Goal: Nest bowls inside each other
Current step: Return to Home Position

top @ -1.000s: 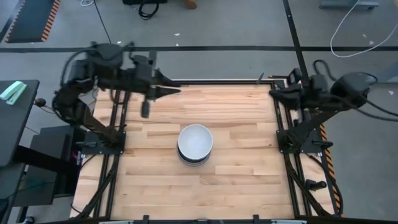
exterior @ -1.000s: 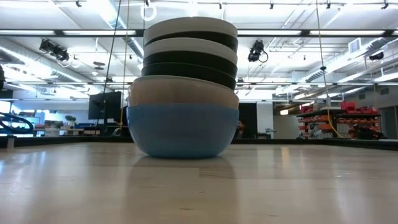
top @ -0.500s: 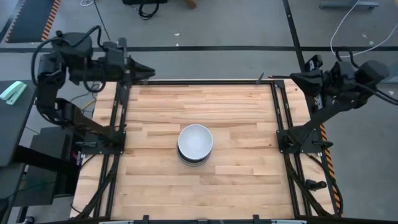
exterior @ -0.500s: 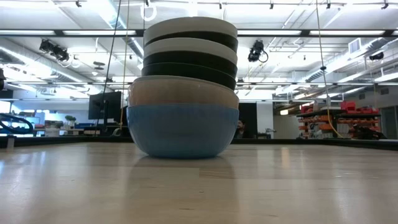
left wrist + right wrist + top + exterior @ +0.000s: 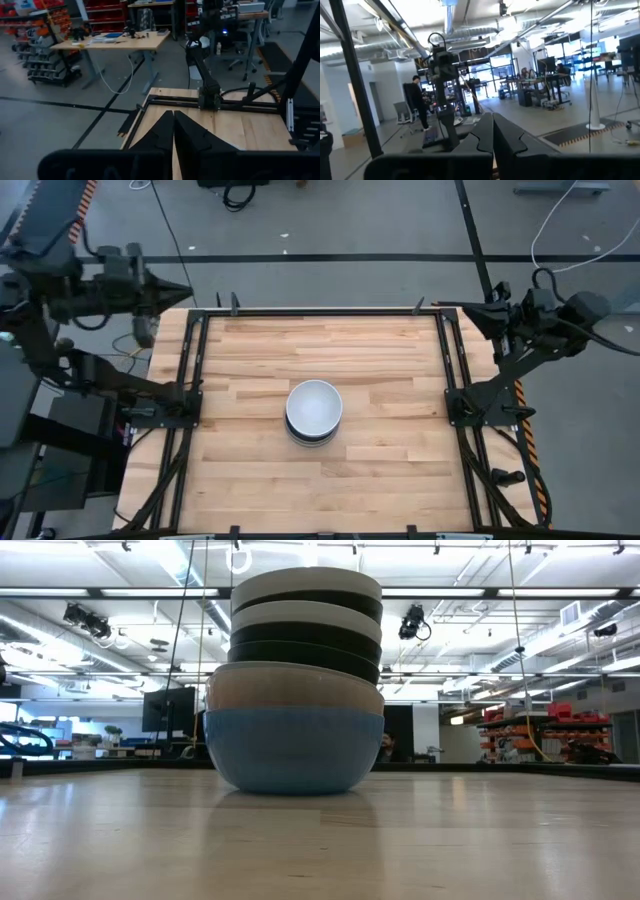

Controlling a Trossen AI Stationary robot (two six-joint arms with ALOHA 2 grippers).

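Nesting is judged done: the stack of round small bowls [image 5: 314, 411], white on top, is set mid-way on the wooden table [image 5: 390, 370], and the dark left gripper [image 5: 183, 288] and right gripper [image 5: 470, 307], fingers pressed together, are held off its far corners, so only homing is called for.

The bowls [image 5: 314, 412] sit upright in one stack near the middle of the tabletop [image 5: 380, 470]. A blue bowl [image 5: 295, 752] is at the bottom, a grey bowl [image 5: 295, 688] next, then black and white rims.
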